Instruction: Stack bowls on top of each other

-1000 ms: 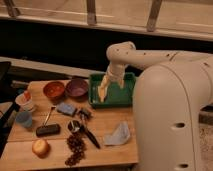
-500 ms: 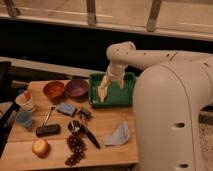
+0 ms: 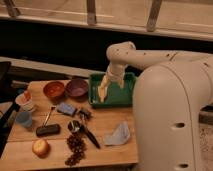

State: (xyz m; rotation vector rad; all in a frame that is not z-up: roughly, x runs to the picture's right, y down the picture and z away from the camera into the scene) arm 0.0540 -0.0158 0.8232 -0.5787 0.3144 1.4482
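The orange-red bowl (image 3: 54, 89) and the purple bowl (image 3: 77, 87) sit side by side at the back of the wooden table (image 3: 105, 149), both upright and apart from each other. My gripper (image 3: 102, 94) hangs from the white arm over the green tray (image 3: 124, 97), to the right of the purple bowl and clear of both bowls.
A white cup (image 3: 25, 102) and a small blue cup (image 3: 23, 119) stand at the left edge. A blue sponge (image 3: 66, 108), a black bar (image 3: 48, 130), a scoop (image 3: 80, 129), a round bun (image 3: 40, 147), dark beads (image 3: 75, 148) and a grey cloth (image 3: 118, 135) lie in front.
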